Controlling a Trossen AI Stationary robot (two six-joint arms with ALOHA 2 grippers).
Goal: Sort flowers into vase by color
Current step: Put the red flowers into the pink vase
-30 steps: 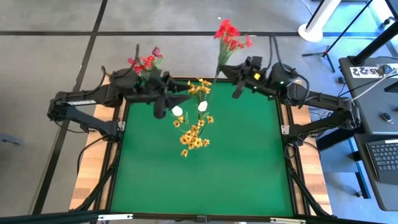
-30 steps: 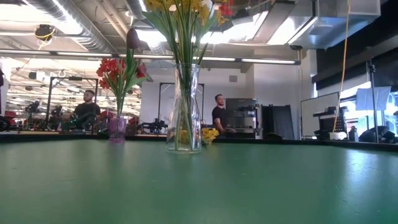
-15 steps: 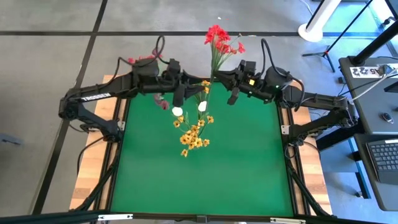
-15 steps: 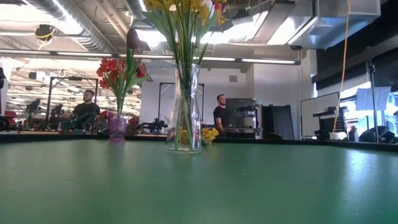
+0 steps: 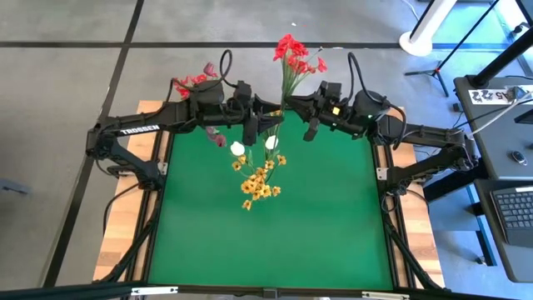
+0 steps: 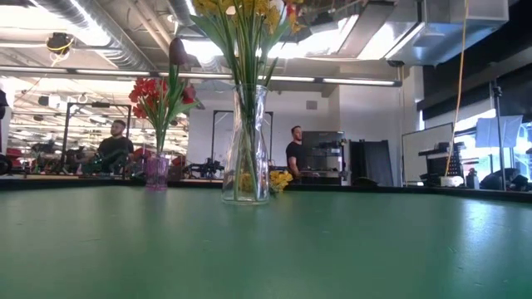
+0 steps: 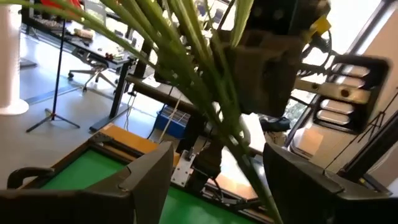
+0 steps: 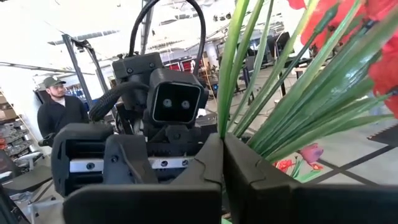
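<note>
My right gripper [image 5: 288, 103] is above the table's far edge, shut on a bunch of red flowers [image 5: 296, 52] with green stems. My left gripper [image 5: 268, 110] is right beside it and open. In the left wrist view its fingers [image 7: 144, 175] stand on either side of those stems [image 7: 214, 102]. A tall clear vase [image 6: 246, 145] stands on the green table and holds yellow-orange clusters [image 5: 260, 175] and two white buds [image 5: 238, 148]. A small pink vase [image 6: 156, 173] at the far left holds red clusters [image 5: 190, 84] and a dark-red bud [image 6: 177, 51]. My right gripper pinches the red bunch's green stems [image 8: 231, 118] between its two shut fingers [image 8: 249, 168]. The fingers come roughly level from the table's right side and lie across the stems. The bunch is lifted clear of the table, and its blooms stand above the fingers.
The green mat [image 5: 275, 242] is bare on its near half. People [image 6: 293, 154] and equipment show in the room behind the table. A desk with a keyboard [image 5: 512, 208] stands to the right of the table.
My left arm has swung toward the table's right, from the small pink vase to the held red bunch, and its open fingers now stand around the stems. My right gripper has carried the red bunch a little to the left and has then kept still.
</note>
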